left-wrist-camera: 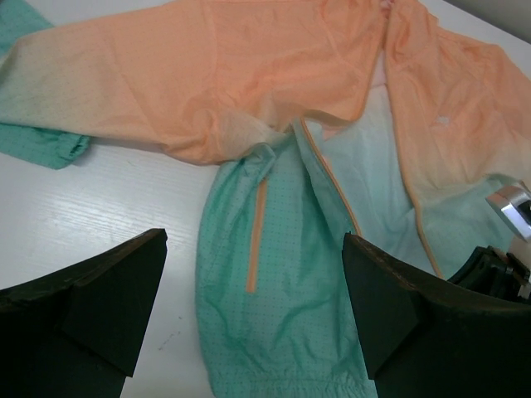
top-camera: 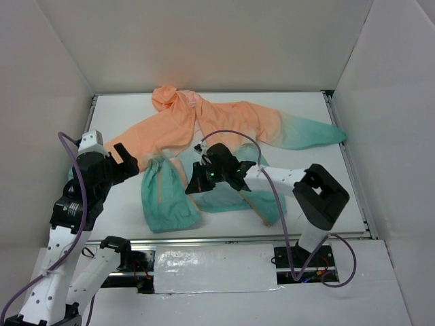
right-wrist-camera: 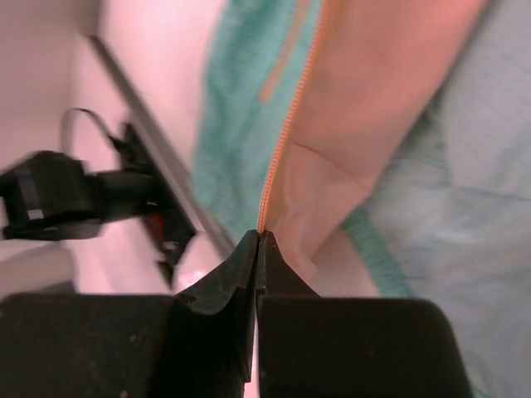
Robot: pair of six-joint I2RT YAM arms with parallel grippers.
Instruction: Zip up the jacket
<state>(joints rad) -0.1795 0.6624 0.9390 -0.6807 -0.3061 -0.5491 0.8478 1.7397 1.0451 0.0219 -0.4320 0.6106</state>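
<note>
The jacket (top-camera: 224, 125) lies open on the white table (top-camera: 122, 210), with the peach hood at the far side and the teal hem toward me. My right gripper (top-camera: 192, 183) is over the middle of the hem, shut on the orange zipper edge (right-wrist-camera: 286, 141) of one front panel (right-wrist-camera: 390, 99) and holding it lifted. My left gripper (top-camera: 132, 159) is open and empty, to the left of the jacket. In the left wrist view it (left-wrist-camera: 253, 249) points toward the teal left front panel (left-wrist-camera: 274, 315). The orange zipper edge (left-wrist-camera: 332, 178) shows there beside the open front.
White walls close the table in on the left, far and right sides. A metal rail (top-camera: 258, 238) runs along the near edge. The left arm's base (right-wrist-camera: 50, 199) shows beyond the rail in the right wrist view. One teal cuff (top-camera: 326, 136) reaches toward the right wall.
</note>
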